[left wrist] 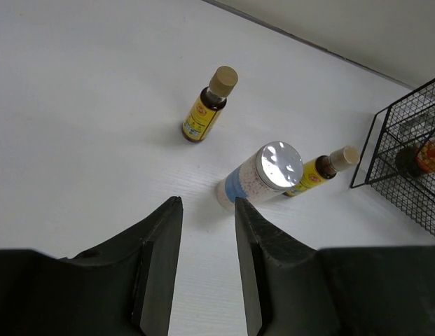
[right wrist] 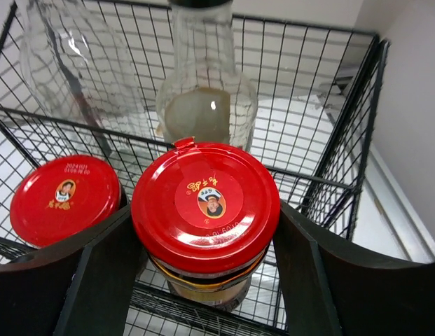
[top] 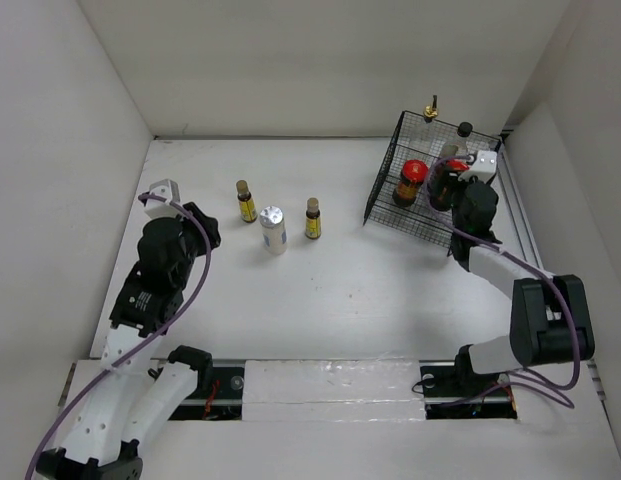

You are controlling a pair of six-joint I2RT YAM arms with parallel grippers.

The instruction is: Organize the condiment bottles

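My right gripper [top: 452, 190] reaches into the black wire rack [top: 382, 178] and is shut on a red-lidded dark jar [right wrist: 205, 210], one finger on each side of its lid. A second red-lidded jar [right wrist: 63, 198] stands just to its left. Behind them are the black-capped sauce bottle [right wrist: 203, 91] and the gold-capped clear bottle [right wrist: 70, 63]. On the table stand two yellow-labelled brown-capped bottles [top: 246, 200] [top: 313, 218] and the silver-lidded white jar [top: 273, 230]. My left gripper [left wrist: 206, 206] is open and empty, high above the table, to the left of the white jar [left wrist: 266, 175].
The rack stands at the back right, close to the right wall. White walls enclose the table on the left, back and right. In the left wrist view the rack's corner [left wrist: 385, 133] shows at the right edge.
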